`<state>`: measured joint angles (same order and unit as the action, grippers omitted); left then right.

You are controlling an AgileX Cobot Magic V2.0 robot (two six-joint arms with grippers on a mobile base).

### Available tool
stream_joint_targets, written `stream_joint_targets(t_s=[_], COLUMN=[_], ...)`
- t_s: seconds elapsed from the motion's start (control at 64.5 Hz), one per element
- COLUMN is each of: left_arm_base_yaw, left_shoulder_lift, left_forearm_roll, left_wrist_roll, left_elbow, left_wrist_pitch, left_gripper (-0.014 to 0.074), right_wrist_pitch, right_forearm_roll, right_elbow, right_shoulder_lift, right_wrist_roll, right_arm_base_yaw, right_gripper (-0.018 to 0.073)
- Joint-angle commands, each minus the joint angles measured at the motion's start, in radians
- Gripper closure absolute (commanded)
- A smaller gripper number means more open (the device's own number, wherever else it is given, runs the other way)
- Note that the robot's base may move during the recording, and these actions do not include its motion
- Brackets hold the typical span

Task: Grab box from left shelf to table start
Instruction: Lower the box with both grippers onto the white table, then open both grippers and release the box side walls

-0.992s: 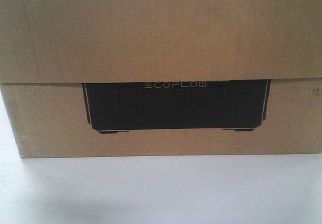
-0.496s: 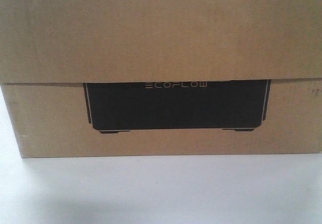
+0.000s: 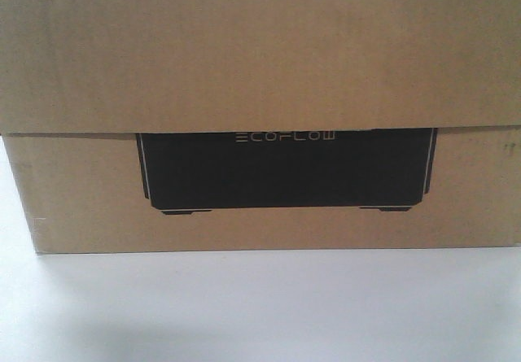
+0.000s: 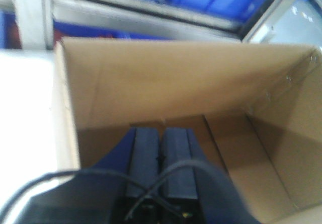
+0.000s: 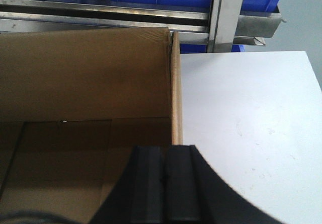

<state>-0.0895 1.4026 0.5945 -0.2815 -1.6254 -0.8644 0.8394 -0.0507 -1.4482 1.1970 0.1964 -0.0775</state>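
Both grippers' fingers (image 4: pixel 162 156) (image 5: pixel 162 176) pressed together.

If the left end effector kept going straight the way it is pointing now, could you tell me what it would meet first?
Most likely the box's far inner cardboard wall. The left end effector, its fingers together, points into the open box; nothing shows between the fingertips and that wall. If angled lower than it appears, it might meet the box floor first; depth is unclear.

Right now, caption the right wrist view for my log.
Right gripper, fingers shut, over the open box beside the white table.
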Motion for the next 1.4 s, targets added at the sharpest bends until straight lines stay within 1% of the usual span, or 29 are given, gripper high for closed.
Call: stream_joint_targets(t_s=[0.0, 0.109, 0.264, 0.341, 0.388, 0.558, 0.729, 0.744, 0.837, 0.868, 0.961, 1.008, 1.07, 1.38], left_arm_base_yaw=[0.003, 0.003, 0.003, 0.003, 0.003, 0.003, 0.003, 0.003, 0.003, 0.003, 0.003, 0.003, 0.003, 0.003], left_shoulder_lift=[-0.091, -0.176, -0.329, -0.415, -0.458, -0.654, -0.836, -0.857, -0.938, -0.965, -1.022, -1.042, -1.056, -1.058], left_forearm_roll=[0.048, 0.048, 0.048, 0.048, 0.048, 0.046, 0.044, 0.044, -0.002, -0.036, -0.143, -0.17, -0.17, -0.17], left_wrist_roll=[-0.053, -0.086, -0.086, -0.086, -0.086, -0.086, -0.086, -0.086, -0.086, -0.086, -0.086, -0.086, -0.086, -0.086], left_elbow=[0.023, 0.138, 0.374, 0.503, 0.567, 0.834, 1.088, 1.116, 1.222, 1.256, 1.319, 1.342, 1.352, 1.352], left_wrist_pitch=[0.112, 0.205, 0.421, 0.517, 0.559, 0.679, 0.864, 0.894, 1.003, 1.037, 1.062, 1.059, 1.051, 1.048], left_gripper=[0.0687, 0.0687, 0.0687, 0.0687, 0.0687, 0.0687, 0.0687, 0.0687, 0.0687, 0.0687, 0.0687, 0.0687, 0.0687, 0.0687], right_wrist_pitch=[-0.105, -0.208, -0.457, -0.532, -0.552, -0.556, -0.605, -0.612, -0.694, -0.723, -0.83, -0.873, -0.901, -0.902], right_forearm_roll=[-0.02, -0.031, -0.065, -0.065, -0.065, -0.057, -0.057, -0.057, -0.08, -0.094, -0.153, -0.16, -0.16, -0.16], right_elbow=[0.011, 0.131, 0.37, 0.481, 0.531, 0.712, 0.878, 0.892, 0.989, 1.023, 1.107, 1.131, 1.149, 1.151], right_shoulder_lift=[-0.053, -0.134, -0.306, -0.387, -0.428, -0.592, -0.739, -0.751, -0.828, -0.846, -0.891, -0.897, -0.897, -0.897], right_wrist_roll=[-0.006, -0.006, -0.006, -0.006, -0.006, -0.006, -0.006, -0.006, -0.007, -0.007, -0.007, -0.007, -0.007, -0.007], right_arm_base_yaw=[0.002, 0.002, 0.002, 0.002, 0.002, 0.002, 0.002, 0.002, 0.002, 0.002, 0.002, 0.002, 0.002, 0.002], right_gripper=[0.0512, 0.0511, 0.0511, 0.0511, 0.0511, 0.0511, 0.051, 0.051, 0.051, 0.051, 0.051, 0.051, 0.051, 0.051])
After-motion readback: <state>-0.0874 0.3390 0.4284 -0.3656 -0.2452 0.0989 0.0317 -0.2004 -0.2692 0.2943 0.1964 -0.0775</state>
